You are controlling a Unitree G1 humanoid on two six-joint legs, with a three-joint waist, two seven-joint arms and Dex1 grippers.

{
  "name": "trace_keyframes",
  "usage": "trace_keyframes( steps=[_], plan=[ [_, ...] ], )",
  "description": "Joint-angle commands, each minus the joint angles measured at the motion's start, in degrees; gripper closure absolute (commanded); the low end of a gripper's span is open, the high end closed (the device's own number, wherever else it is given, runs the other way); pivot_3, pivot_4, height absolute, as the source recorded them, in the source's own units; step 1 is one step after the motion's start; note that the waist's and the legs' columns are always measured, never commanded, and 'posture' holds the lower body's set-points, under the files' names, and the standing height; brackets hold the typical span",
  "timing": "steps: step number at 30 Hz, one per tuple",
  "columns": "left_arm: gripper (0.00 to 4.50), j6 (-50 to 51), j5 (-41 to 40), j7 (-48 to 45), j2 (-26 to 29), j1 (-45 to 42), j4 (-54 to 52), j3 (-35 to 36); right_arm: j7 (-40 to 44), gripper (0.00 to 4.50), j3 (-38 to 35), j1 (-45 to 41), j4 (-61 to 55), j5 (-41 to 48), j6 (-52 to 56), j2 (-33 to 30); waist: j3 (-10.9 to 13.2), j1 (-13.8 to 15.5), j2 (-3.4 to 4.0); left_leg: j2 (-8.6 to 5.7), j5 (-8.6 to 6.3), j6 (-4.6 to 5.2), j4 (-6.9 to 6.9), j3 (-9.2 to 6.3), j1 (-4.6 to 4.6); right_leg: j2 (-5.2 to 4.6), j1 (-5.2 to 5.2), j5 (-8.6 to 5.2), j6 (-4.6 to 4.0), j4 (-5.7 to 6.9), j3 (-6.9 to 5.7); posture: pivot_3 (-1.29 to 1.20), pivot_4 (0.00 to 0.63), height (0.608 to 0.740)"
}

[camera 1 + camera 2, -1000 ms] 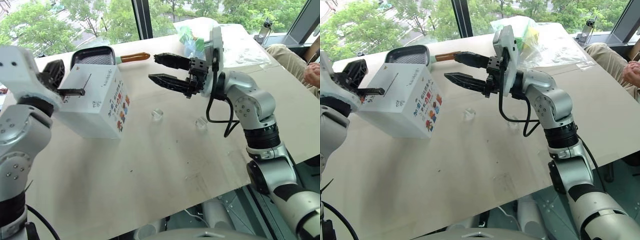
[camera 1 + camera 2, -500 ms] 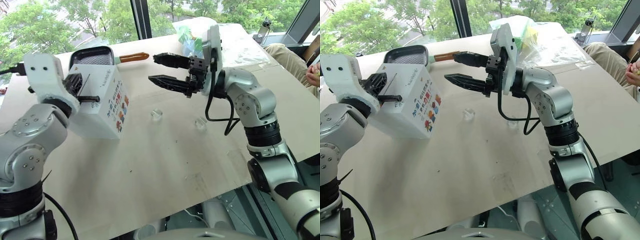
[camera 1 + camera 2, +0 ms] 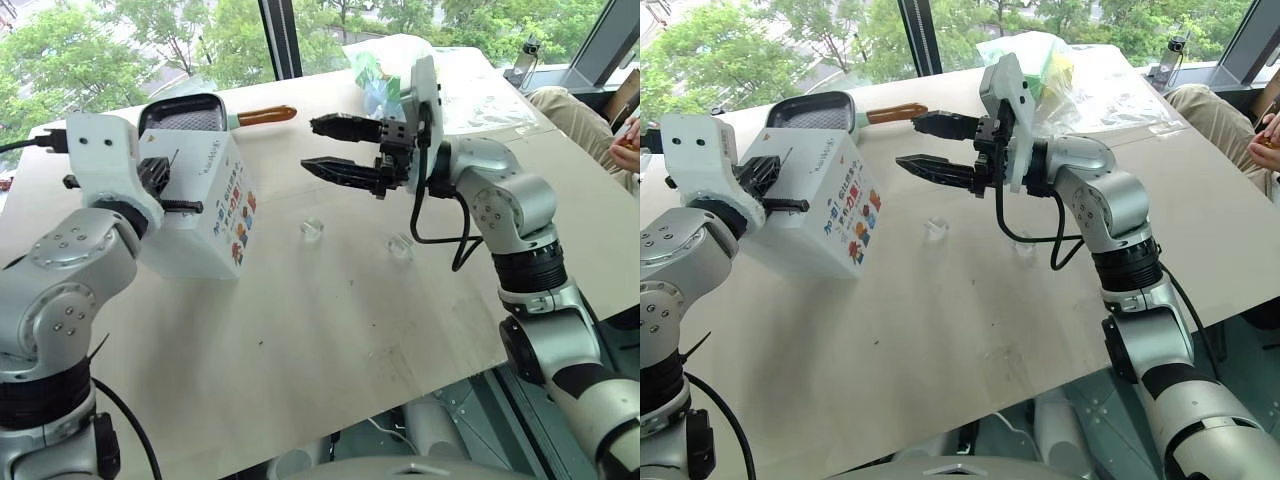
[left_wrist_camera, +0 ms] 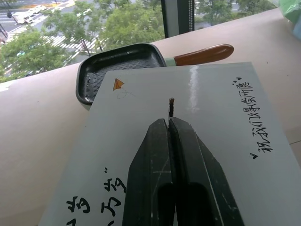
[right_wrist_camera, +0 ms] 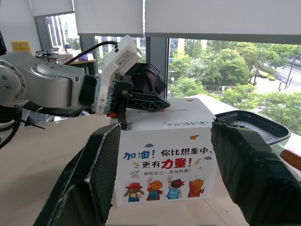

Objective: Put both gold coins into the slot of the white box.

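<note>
Box [image 3: 205,205]: on counter [image 3: 330,330], slot [image 4: 171,107] on top face. My left tool [image 4: 170,123]: fingers together, tips over slot's near end, in line with its long axis. Coin not visible. Right tool [image 3: 330,147]: spread, empty, well apart, facing box.

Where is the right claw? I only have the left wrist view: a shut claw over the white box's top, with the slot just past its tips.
Observer: The right claw hangs above the table, off to the right of the white box, pointing toward it.
Operator: Open or shut?
Observer: Open, with its jaws wide apart and nothing between them.
Operator: Anything lying between it and the box?
Observer: Two small clear plastic pieces lie on the table below the right claw, apart from the box.
</note>
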Motion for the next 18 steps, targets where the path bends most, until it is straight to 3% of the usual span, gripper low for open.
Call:
trace_keyframes(
  steps=[1, 4, 7, 15, 18],
  plan=[
    [4.50, 2.2, 1.4, 0.0, -1.6, 0.1, -0.6, 1.0, 0.7, 1.23, -0.1, -0.3, -2.9, 0.6, 0.0, -0.1, 0.0, 0.0, 0.00, 0.00, 0.00, 0.00, 0.00, 0.01, 0.01, 0.00, 0.00, 0.00, 0.00, 0.01, 0.01, 0.00, 0.150, 0.721],
    [4.50, 3.0, 1.8, -0.2, -3.0, -0.2, -0.5, 1.3, 0.7, 1.23, -0.1, -0.4, -2.8, 0.5, 0.2, 0.0, 0.0, 0.0, -0.01, 0.00, 0.00, 0.00, 0.01, 0.01, 0.01, 0.00, 0.00, 0.00, 0.00, 0.02, 0.01, 0.00, 0.150, 0.721],
    [3.81, 3.4, 2.6, -1.1, -4.3, -0.5, -0.6, 2.2, 0.7, 1.19, -0.1, -0.2, -3.0, 0.4, 0.3, 0.0, 0.0, 0.0, -0.01, -0.01, 0.00, 0.00, 0.02, 0.04, 0.03, -0.01, 0.01, 0.00, 0.00, 0.04, 0.04, 0.00, 0.150, 0.721],
    [0.04, -2.7, 9.4, -5.2, -4.3, -2.0, -1.1, 1.3, 0.6, 1.19, -0.2, 0.0, -3.0, 0.4, 0.5, -0.3, 0.0, 0.1, -0.01, -0.01, 0.03, -0.04, 0.03, 0.02, 0.04, -0.01, 0.01, 0.01, -0.01, 0.08, 0.02, 0.00, 0.150, 0.721],
    [0.04, -7.5, 9.8, -8.6, -5.5, -3.9, -2.7, 1.6, 0.4, 1.19, -0.7, 0.6, -3.7, 0.8, 1.2, -0.8, 0.0, 0.2, -0.01, -0.01, 0.03, -0.04, 0.03, 0.00, 0.00, -0.01, 0.00, 0.01, 0.00, 0.05, 0.01, 0.00, 0.150, 0.721]
  ],
)
